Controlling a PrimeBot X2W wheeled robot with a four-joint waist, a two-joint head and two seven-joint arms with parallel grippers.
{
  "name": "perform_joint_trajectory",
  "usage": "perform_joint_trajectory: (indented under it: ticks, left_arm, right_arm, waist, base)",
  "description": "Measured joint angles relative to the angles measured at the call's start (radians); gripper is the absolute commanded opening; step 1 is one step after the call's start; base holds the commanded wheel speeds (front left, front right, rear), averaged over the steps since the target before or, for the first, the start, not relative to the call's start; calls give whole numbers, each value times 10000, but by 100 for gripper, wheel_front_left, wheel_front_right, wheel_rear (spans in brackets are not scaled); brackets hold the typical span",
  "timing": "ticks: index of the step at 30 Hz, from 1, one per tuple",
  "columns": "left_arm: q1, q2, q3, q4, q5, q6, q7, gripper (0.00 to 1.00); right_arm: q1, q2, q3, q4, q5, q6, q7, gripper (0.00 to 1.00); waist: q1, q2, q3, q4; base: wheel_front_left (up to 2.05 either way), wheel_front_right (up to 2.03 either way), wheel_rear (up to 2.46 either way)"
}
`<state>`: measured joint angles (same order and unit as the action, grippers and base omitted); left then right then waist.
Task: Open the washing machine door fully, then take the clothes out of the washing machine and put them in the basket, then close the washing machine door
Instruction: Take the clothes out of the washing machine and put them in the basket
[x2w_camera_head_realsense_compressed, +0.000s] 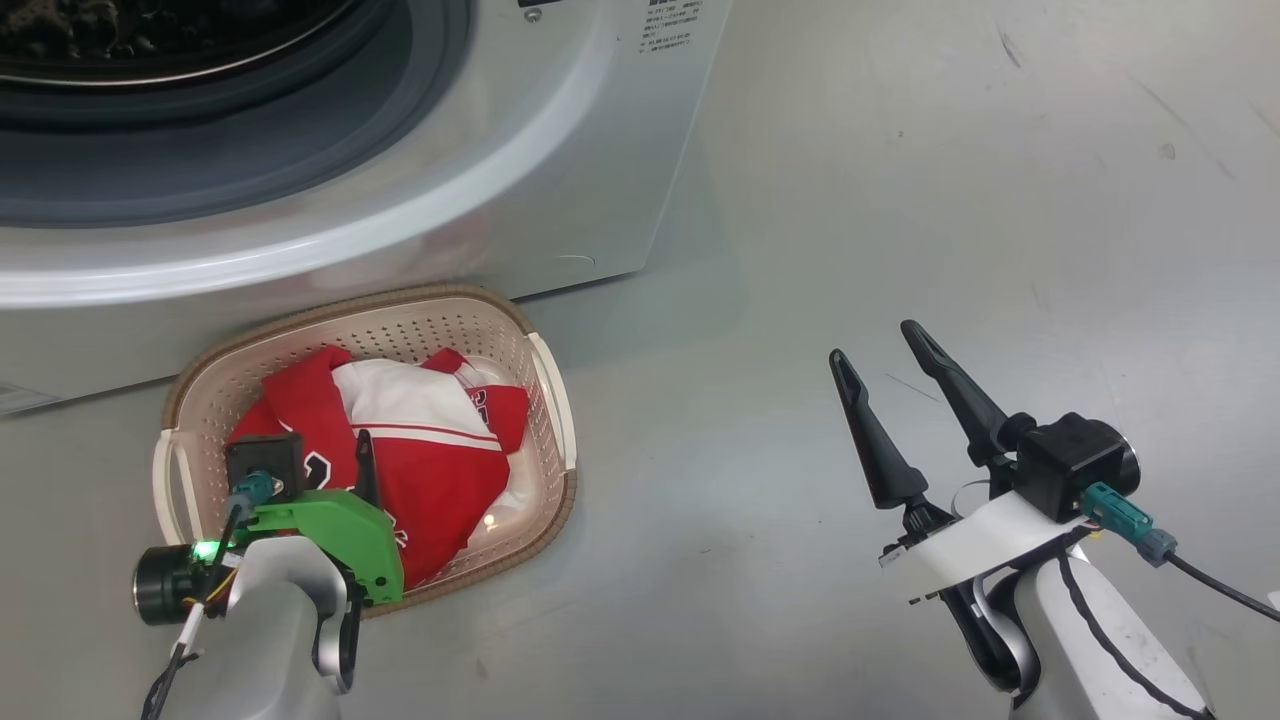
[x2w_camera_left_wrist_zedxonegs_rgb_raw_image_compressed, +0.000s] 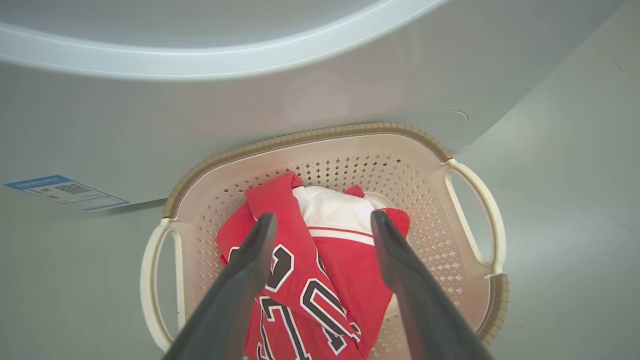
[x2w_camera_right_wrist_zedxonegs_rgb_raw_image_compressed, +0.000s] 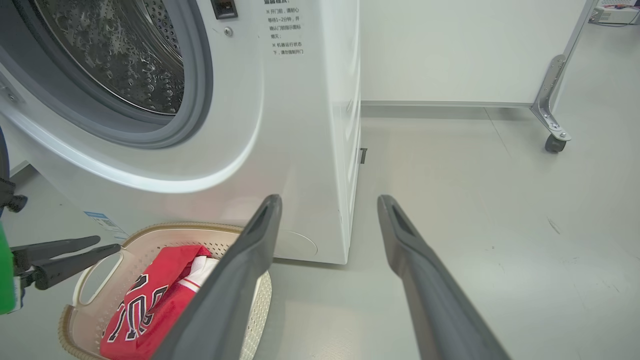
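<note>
The grey floor is carrying the washing machine, and the basket is standing just beside its front. Well apart, a wheel under a white panel is resting there.

The red clothes bear dark, white-edged numerals, a "0" among them. Chinese print stands on the washing machine front, right of the opening. A blue sticker low on the front has a QR code; its text is unreadable.

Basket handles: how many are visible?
2. In the left wrist view, one handle is at the left end of the basket and the other handle is at its right end. The lower end of the left one is hidden behind a gripper finger.
</note>
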<state>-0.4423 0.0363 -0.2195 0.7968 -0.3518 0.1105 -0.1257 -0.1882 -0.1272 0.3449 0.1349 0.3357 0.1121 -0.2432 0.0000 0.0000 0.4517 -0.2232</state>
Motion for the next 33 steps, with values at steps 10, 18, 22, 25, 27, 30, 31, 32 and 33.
perform_joint_trajectory:
  ticks: [10,18,22,25,27,30,31,32,33]
  left_arm:
    - [-57,-4,-104,146,-4,-27,-980,100]
    - [-21,-13,-376,-401,-84,-27,-1223,100]
    - [99,-25,-537,-922,-86,-27,-1233,100]
    - [231,-27,-550,-1158,-94,-25,-1235,100]
    - [406,-27,-550,-1444,-113,-25,-1235,100]
    - [710,-27,-560,-1950,-100,-17,-1235,100]
    - [807,-25,-560,-2184,-40,-15,-1233,100]
    - [886,-27,-560,-2370,52,-15,-1233,100]
    - [973,-27,-558,-2573,79,-15,-1235,100]
  right_arm:
    - [-71,-61,-182,268,0,0,-15,100]
    - [-15,-192,-397,389,-2,-15,-59,100]
    - [151,-291,-546,481,-6,-151,-63,100]
    - [188,-299,-581,500,-19,-184,-84,100]
    - [223,-301,-625,502,-19,-230,-84,100]
    - [384,-301,-736,558,-19,-359,-84,100]
    - [453,-297,-755,568,-19,-374,-86,100]
    - [531,-295,-779,579,-19,-433,-86,100]
    - [603,-291,-809,596,-19,-447,-86,100]
  waist:
    - [0,0,-329,169]
    - [0,0,-781,488]
    - [0,0,-1067,710]
    - [0,0,-1232,821]
    - [0,0,-1407,933]
    - [0,0,-1689,1097]
    - [0,0,-1791,1150]
    - [0,0,-1893,1201]
    - [0,0,-1994,1250]
  base:
    - [0,0,0]
    - [0,0,0]
    - [0,0,0]
    - [0,0,0]
    - [0,0,0]
    - [0,0,0]
    - [0,0,0]
    - [0,0,0]
    - [0,0,0]
